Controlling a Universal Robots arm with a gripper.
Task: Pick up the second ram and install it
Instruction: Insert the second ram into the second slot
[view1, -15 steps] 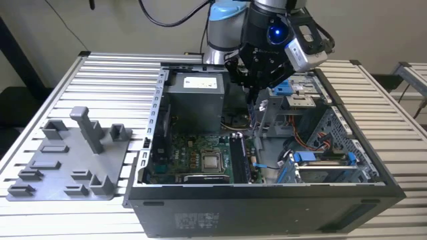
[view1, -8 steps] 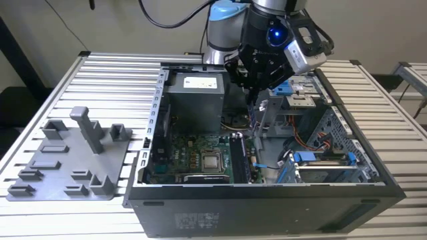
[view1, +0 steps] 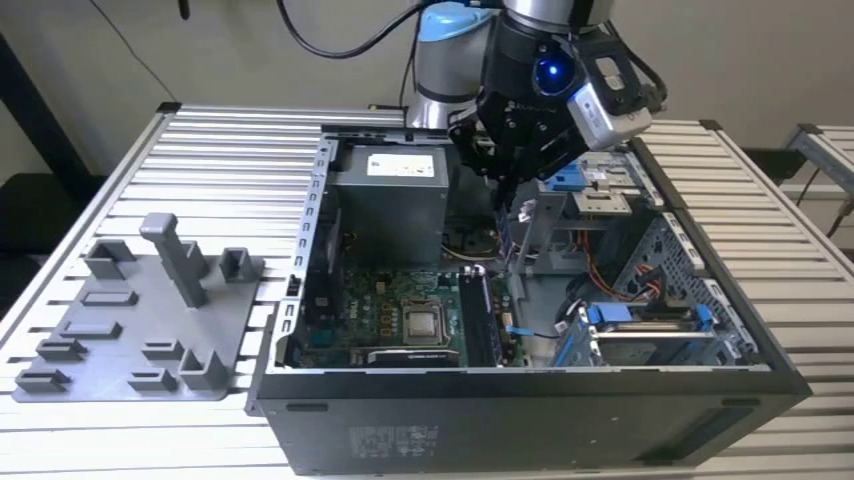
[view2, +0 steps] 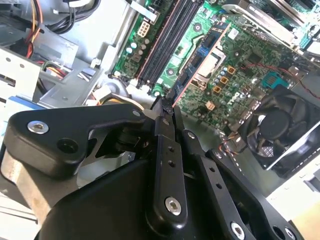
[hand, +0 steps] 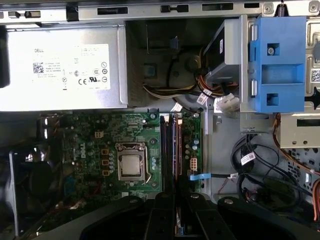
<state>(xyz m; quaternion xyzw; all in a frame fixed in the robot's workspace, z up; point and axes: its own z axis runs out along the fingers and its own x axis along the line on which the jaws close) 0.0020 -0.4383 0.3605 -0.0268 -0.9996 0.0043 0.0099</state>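
Note:
My gripper (view1: 499, 178) hangs inside the open computer case (view1: 307, 290), above the motherboard (view1: 387, 310). Its black fingers (view2: 161, 125) are shut on the second ram (view2: 197, 65), a thin dark stick seen edge-on that reaches out from the fingertips. In the first wrist view the second ram (hand: 178, 150) lines up over the long black memory slots (hand: 166, 150), just beside the CPU socket (hand: 131, 166). The slots (view2: 165, 40) lie below and ahead of the stick, which is held in the air apart from them. My gripper (hand: 177, 202) sits at the picture's edge.
A grey power supply (view1: 387, 200) fills the case's far end. Blue drive latches (hand: 277, 65) and a metal drive cage (view1: 601, 200) stand beside the slots, with loose cables (hand: 250, 165) near them. A fan (view2: 280, 130) flanks the board. A grey fixture plate (view1: 134, 330) lies on the exterior view's left.

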